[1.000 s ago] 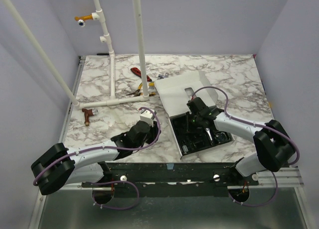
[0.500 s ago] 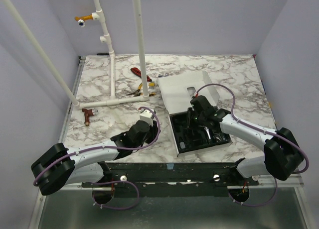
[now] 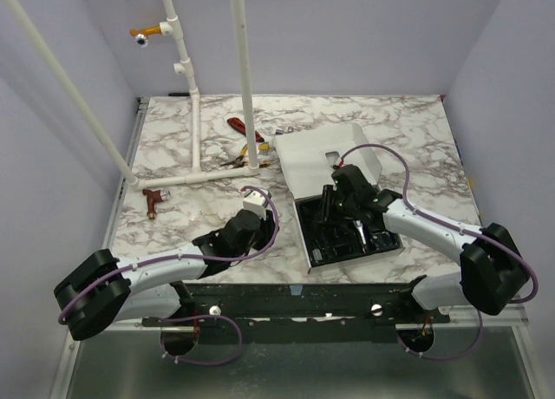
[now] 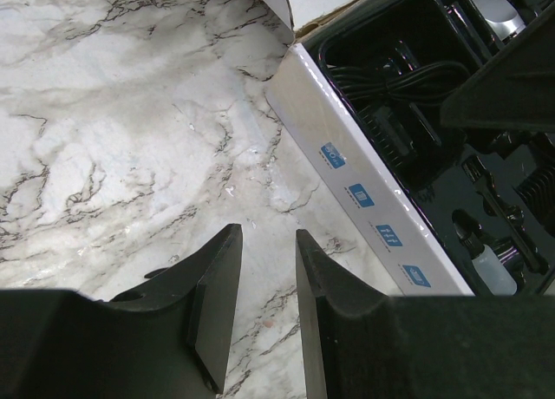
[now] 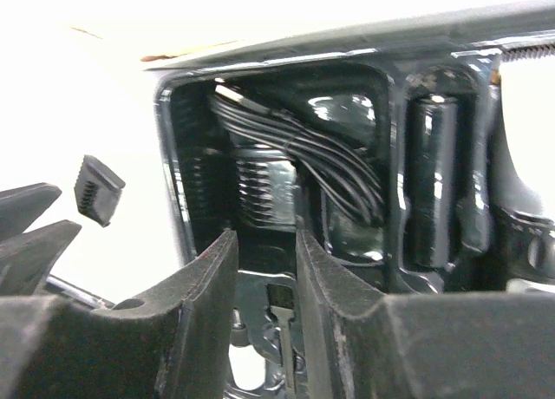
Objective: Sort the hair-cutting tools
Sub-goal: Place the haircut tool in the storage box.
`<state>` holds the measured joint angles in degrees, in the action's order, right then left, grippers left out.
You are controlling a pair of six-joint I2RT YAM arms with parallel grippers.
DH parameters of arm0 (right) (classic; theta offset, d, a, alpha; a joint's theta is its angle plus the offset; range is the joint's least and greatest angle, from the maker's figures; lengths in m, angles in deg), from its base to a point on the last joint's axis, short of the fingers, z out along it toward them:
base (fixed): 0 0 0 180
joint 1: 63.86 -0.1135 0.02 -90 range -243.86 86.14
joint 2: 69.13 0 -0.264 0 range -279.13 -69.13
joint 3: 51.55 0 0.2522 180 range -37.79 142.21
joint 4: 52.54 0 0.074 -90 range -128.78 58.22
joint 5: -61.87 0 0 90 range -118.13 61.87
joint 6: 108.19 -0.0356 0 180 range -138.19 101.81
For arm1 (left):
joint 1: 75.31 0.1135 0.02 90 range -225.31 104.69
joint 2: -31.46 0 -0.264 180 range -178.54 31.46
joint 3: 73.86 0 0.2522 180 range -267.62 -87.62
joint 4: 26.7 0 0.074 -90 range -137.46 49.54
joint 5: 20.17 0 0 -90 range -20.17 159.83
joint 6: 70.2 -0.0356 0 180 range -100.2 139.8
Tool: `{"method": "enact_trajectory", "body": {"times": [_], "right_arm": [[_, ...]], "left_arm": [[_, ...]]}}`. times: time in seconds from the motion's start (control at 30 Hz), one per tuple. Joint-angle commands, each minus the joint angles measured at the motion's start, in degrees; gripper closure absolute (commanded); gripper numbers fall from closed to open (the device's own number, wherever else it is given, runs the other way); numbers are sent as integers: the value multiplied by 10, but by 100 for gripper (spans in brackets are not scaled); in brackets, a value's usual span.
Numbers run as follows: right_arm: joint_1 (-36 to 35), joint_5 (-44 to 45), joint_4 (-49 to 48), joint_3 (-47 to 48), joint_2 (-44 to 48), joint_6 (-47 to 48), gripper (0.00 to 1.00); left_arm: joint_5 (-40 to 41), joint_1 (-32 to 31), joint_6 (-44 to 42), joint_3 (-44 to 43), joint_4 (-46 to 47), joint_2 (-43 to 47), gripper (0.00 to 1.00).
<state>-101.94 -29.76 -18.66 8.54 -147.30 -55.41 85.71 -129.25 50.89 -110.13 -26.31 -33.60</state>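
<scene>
From above, your right arm (image 3: 425, 225) is reaching in from the right, and the right end effector (image 3: 328, 206) is hanging over the far half of the black tray (image 3: 305, 234). The tray is sitting inside the open white box (image 3: 308, 160) on the marble table (image 3: 165, 147). The hair-cutting tools (image 3: 342, 241) are lying in that tray's compartments, dark on dark, so you cannot tell them apart here. Your left arm (image 3: 165, 264) is lying low along the near edge, with its wrist just left of the box. Close beside the box's open lid, red- and yellow-handled hand tools (image 3: 241, 139) are lying by the white pipe frame (image 3: 196, 113). A small reddish-brown piece (image 3: 154, 201) is sitting near the left edge.

Through your left wrist camera, the left end effector (image 4: 264, 243) is keeping a narrow gap between its fingers. Only bare marble is showing in that gap, so it is gripping nothing. The box's white side wall is running diagonally just ahead and to the right. Inside it, a coiled black cord (image 4: 408, 82) and a small white bottle (image 4: 487, 264) are resting in the tray.

Through your right wrist camera, the fingers are standing partly apart and gripping nothing. They are pointing into the compartment where the cord is lying.
</scene>
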Motion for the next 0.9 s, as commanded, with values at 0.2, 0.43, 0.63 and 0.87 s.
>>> {"method": "enact_trajectory", "body": {"times": [0.2,0.43,0.63,0.87], "right_arm": [[-3,-46,-10,53,-101,16,64],[-3,-83,9,66,-150,38,62],[-3,-94,29,71,-177,56,62],[-3,-103,18,67,-175,50,81]], "left_arm": [[6,5,-2,-15,13,-10,67],[4,8,-2,-15,18,-16,67],[2,10,-4,-15,22,-21,67],[1,13,-5,-12,25,-23,67]]}}
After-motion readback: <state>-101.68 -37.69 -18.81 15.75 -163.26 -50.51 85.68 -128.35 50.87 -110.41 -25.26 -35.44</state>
